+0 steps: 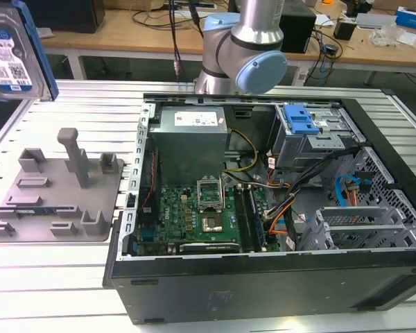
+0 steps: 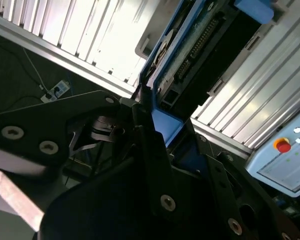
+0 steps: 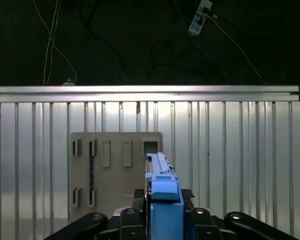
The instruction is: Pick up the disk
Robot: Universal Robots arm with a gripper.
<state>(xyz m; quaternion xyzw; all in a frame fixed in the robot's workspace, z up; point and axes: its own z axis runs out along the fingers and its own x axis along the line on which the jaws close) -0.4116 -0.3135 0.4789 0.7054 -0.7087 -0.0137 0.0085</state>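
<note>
**Disk held in the air above the tray**

The open computer case (image 1: 263, 208) takes up the centre and right of the exterior view, lying on its side on the ribbed aluminium table (image 1: 55, 277). Its walls stand well above the boards and cables inside, so any way in or out of it runs straight up. The robot arm (image 1: 246, 48) rises behind the case at the upper middle of that frame.

To the exterior view's left lies the grey tray (image 1: 52, 191), flat on the table and apart from the case, its upright posts pointing up. The table around it is bare, which leaves open room on that side, with the table edge (image 3: 140, 91) running across the first wrist view beyond the tray.

The disk (image 1: 14, 52) sits at the upper left corner of the exterior view, clear of the table and well above the tray, label side toward the camera and cut by the frame edge. In the first wrist view it stands on edge, its blue rail (image 3: 162, 195) uppermost, with the tray directly beneath it. I judge it hangs this way so its narrow sides stay free for the claw.

The gripper (image 2: 162, 135) is closed on the disk's sides, its dark fingers (image 2: 145, 150) pressed against the blue rail at the lower end in the second wrist view. The pickup looks done, since nothing else touches the disk.
</note>
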